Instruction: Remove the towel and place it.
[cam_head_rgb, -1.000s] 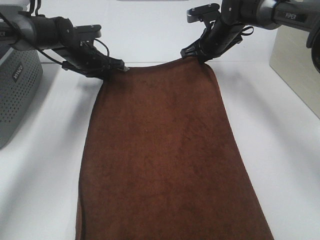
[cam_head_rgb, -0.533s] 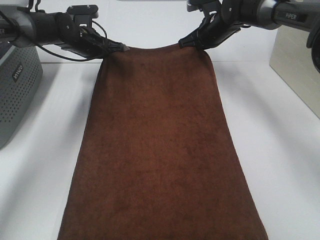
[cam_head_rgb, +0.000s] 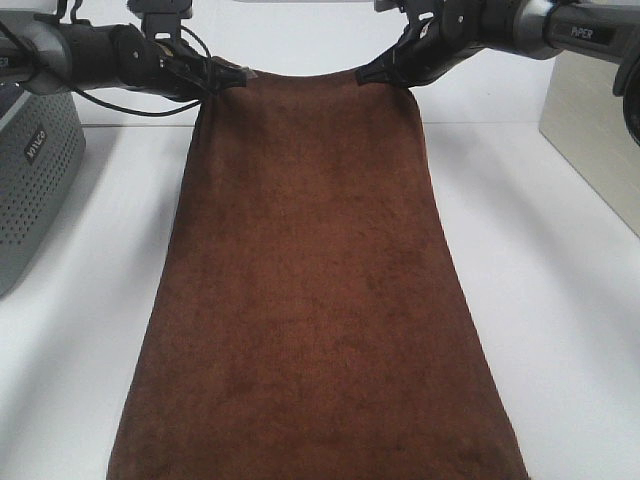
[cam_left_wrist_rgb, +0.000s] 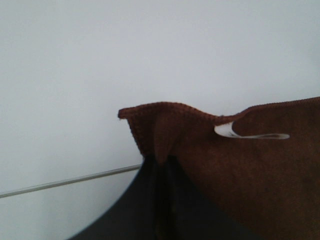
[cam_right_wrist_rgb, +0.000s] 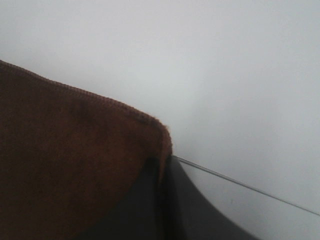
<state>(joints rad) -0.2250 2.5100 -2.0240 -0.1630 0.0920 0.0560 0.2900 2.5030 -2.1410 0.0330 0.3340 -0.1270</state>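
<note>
The dark-brown towel (cam_head_rgb: 310, 290) hangs by its two far corners and spreads down toward the near edge of the exterior high view. My left gripper (cam_head_rgb: 232, 76) is shut on the far left corner, my right gripper (cam_head_rgb: 372, 76) on the far right corner. The left wrist view has that pinched corner of the towel (cam_left_wrist_rgb: 165, 135) with its small white tag (cam_left_wrist_rgb: 235, 133) and the gripper (cam_left_wrist_rgb: 162, 167) closed on it. From the right wrist I see the other towel corner (cam_right_wrist_rgb: 75, 165) squeezed in the gripper (cam_right_wrist_rgb: 162, 175).
A grey perforated box (cam_head_rgb: 30, 185) stands at the left on the white table (cam_head_rgb: 560, 300). A beige box (cam_head_rgb: 590, 130) sits at the far right. A white wall rises behind the arms.
Both grippers have risen and moved away from the camera, carrying the towel's far edge higher. The cloth now hangs flatter and wider at the near end.
</note>
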